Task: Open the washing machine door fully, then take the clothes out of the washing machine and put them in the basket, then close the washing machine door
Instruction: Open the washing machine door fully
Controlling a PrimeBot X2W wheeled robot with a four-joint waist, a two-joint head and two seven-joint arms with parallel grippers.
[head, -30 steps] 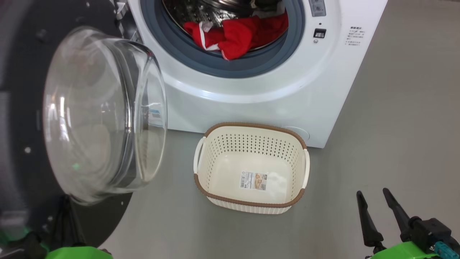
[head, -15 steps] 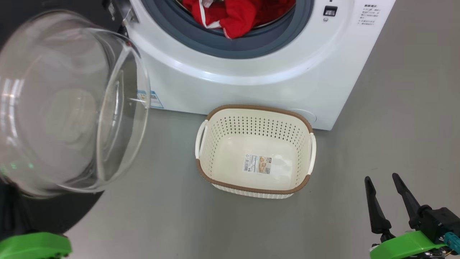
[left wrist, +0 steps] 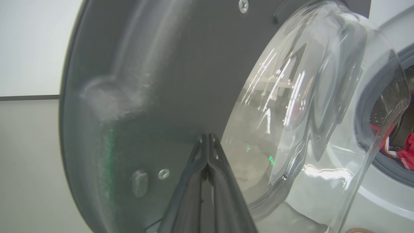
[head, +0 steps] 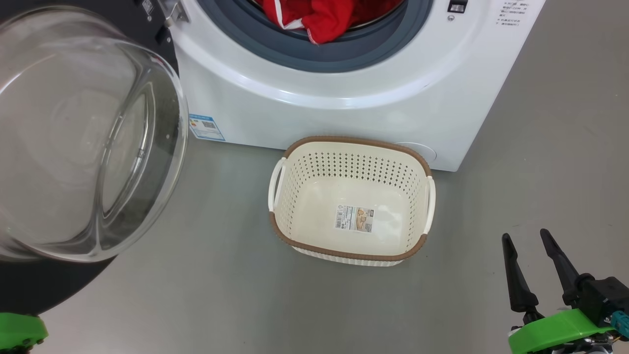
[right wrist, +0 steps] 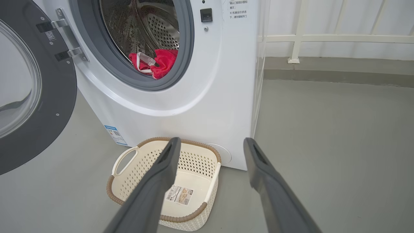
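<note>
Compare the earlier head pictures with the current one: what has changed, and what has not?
The washing machine door has swung further open, away from the washing machine, uncovering its blue label; the shut left gripper is at the door's dark inner face. The head camera shifted too. Unchanged: the clothes lie in the drum, the basket sits empty, the right gripper hangs open.

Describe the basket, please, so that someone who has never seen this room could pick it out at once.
Find the big white washing machine with its round door swung open. On the grey floor in front of it sits the basket. It alone is cream perforated plastic, with a brown woven-look rim, white side handles and a paper label inside.
</note>
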